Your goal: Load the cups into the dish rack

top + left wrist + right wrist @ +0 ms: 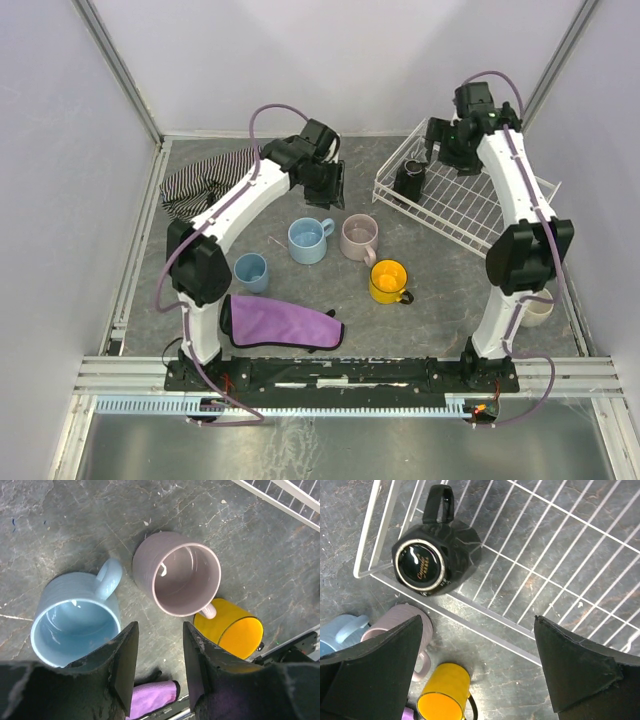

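The white wire dish rack (435, 222) stands at the back right. A black cup (409, 178) stands upside down in its near-left corner, also seen in the right wrist view (432, 560). On the table are a light blue mug (308, 240), a pale pink mug (359, 236), a yellow mug (388, 281) and a dusty-blue handleless cup (250, 271). A cream-white mug (538, 312) is partly hidden behind the right arm. My left gripper (159, 650) is open and empty above the blue (75, 617) and pink (180, 575) mugs. My right gripper (478, 622) is wide open and empty over the rack.
A purple cloth (280, 322) lies at the front left. A striped cloth (200, 180) lies at the back left. Grey walls and metal rails close in the table on all sides. The yellow mug also shows in the left wrist view (235, 630).
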